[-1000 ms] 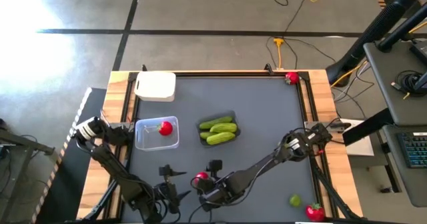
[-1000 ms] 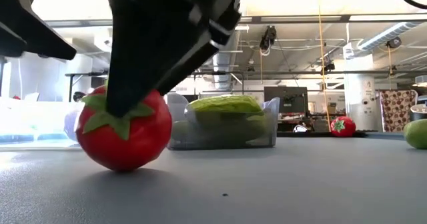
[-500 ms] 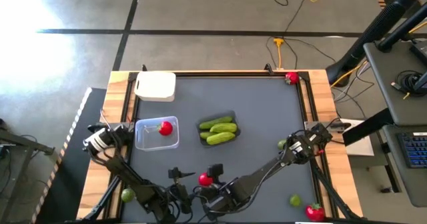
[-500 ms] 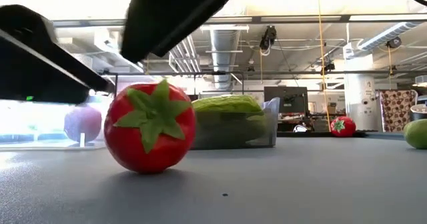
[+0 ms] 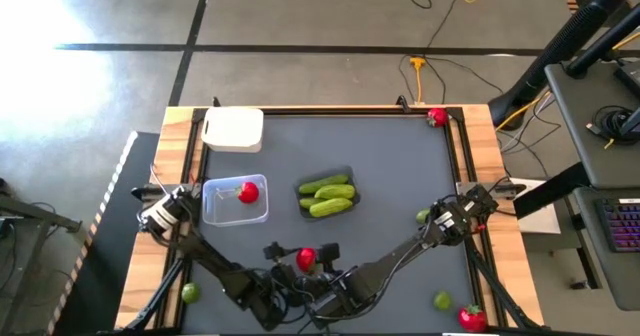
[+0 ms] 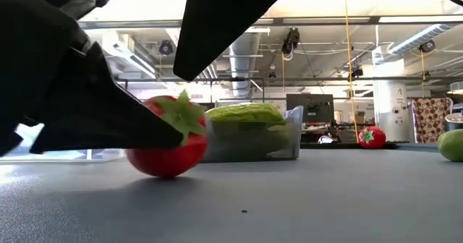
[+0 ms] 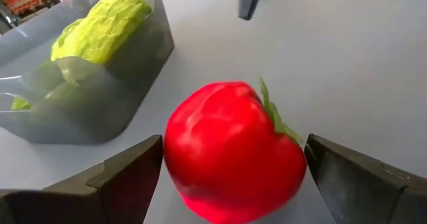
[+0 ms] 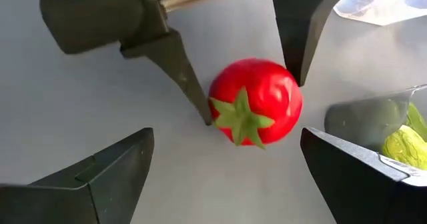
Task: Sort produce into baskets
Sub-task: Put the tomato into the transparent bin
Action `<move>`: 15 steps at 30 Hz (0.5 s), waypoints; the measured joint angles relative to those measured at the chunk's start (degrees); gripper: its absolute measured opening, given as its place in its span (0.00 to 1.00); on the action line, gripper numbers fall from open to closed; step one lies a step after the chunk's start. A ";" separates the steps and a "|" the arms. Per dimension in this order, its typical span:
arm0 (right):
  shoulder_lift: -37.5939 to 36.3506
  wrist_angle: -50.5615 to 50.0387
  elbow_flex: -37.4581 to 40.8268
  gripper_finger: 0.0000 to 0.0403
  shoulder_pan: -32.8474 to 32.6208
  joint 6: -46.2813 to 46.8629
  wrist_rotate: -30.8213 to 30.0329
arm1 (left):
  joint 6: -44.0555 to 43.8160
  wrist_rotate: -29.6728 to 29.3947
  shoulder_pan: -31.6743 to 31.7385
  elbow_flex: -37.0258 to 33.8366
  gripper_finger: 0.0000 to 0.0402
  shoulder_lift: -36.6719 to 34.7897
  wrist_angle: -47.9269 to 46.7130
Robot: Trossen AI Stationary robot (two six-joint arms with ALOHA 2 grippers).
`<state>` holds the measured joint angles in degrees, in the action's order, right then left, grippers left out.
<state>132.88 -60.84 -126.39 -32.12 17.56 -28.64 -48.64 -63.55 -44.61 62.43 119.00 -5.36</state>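
A red fruit with a green top (image 5: 306, 259) lies on the grey table near its front edge. My left gripper (image 7: 233, 184) stands open, one finger (image 8: 193, 91) on each side of the fruit (image 8: 257, 101), low over the table. My right gripper (image 8: 223, 184) hangs open above the fruit, pointing down at it, clear of it. A dark tub (image 5: 328, 196) holds green cucumbers. The clear tub (image 5: 225, 211) holds another red fruit (image 5: 248, 191). The white tub (image 5: 233, 129) stands at the far left. My left gripper comes at the red fruit nearly level from the table's near left, a finger close beside each of its flanks (image 7: 180, 151). The fruit rests on the table. Whether either finger touches it, I cannot tell.
A red fruit (image 5: 436, 117) sits at the far right corner. A lime (image 5: 442, 299) and a red fruit (image 5: 472, 318) lie at the near right, another lime (image 5: 422, 216) beside the right arm, and one (image 5: 190, 293) on the mat at the near left.
My left gripper has come down and toward the table's right, until its open fingers stand on both sides of the red fruit. My right gripper has risen a little off the fruit. The fruit has rolled slightly toward the far edge, its green top turning about.
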 joint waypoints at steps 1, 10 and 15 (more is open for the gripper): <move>-0.02 -0.04 0.00 0.92 0.00 0.00 0.00 | 0.68 0.02 0.31 -0.03 0.86 0.29 1.20; -0.02 -2.23 0.02 0.92 0.00 2.51 0.00 | 1.59 -0.83 3.99 -0.33 0.86 2.11 9.44; -0.02 -5.06 0.02 0.92 -0.01 5.44 0.02 | 3.84 -1.86 5.00 -0.33 0.80 3.97 15.36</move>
<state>132.86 -65.90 -126.37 -32.13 23.00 -28.62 -44.81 -65.41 -39.60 62.11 122.97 10.00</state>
